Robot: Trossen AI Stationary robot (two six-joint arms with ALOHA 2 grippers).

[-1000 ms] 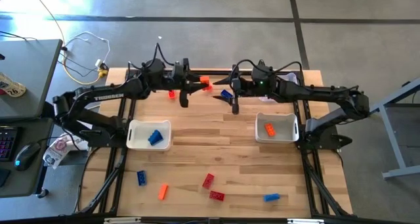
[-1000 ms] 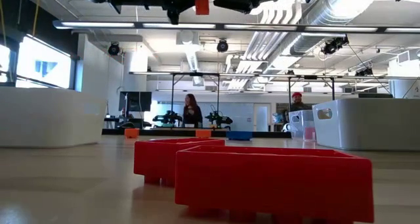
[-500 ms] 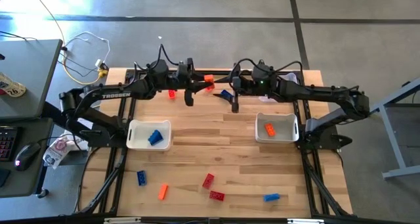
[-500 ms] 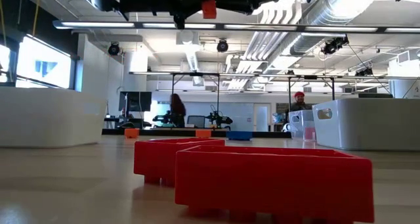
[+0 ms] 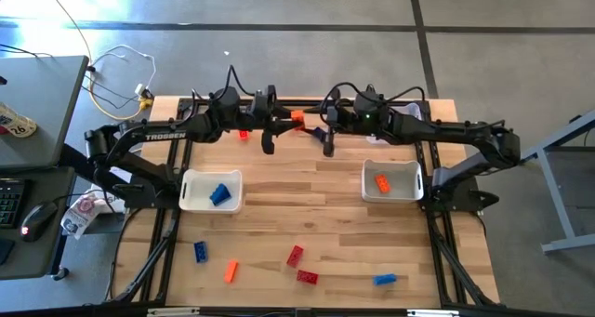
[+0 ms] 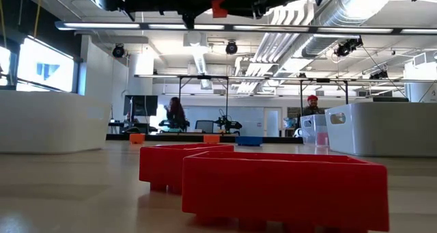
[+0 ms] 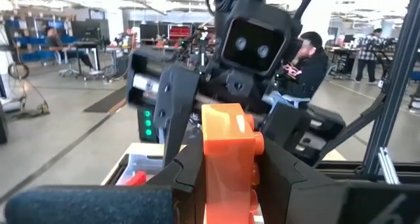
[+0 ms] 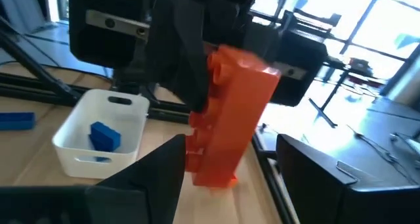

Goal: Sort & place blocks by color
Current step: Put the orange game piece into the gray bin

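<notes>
**Mid-air handoff of an orange brick over the back of the table**

Both arms meet up high at the far edge of the table. The left gripper (image 5: 282, 124) is clamped tight on an orange brick (image 5: 297, 118), holding it out sideways toward the other arm. In the left wrist view the orange brick (image 7: 228, 159) stands upright between the two dark fingers.

The right gripper (image 5: 321, 131) faces it with its jaws spread wide, one on each side of the brick in the right wrist view (image 8: 230, 115), but not touching it yet. It looks like a pass. The right bin (image 5: 416, 180) already has an orange brick in it, and the left bin (image 5: 191, 192) holds a blue one, so my guess is the orange goes right.

A blue brick (image 5: 319, 133) lies on the table under the grippers. More bricks are scattered near the front edge, including a red one (image 5: 295, 256).
</notes>
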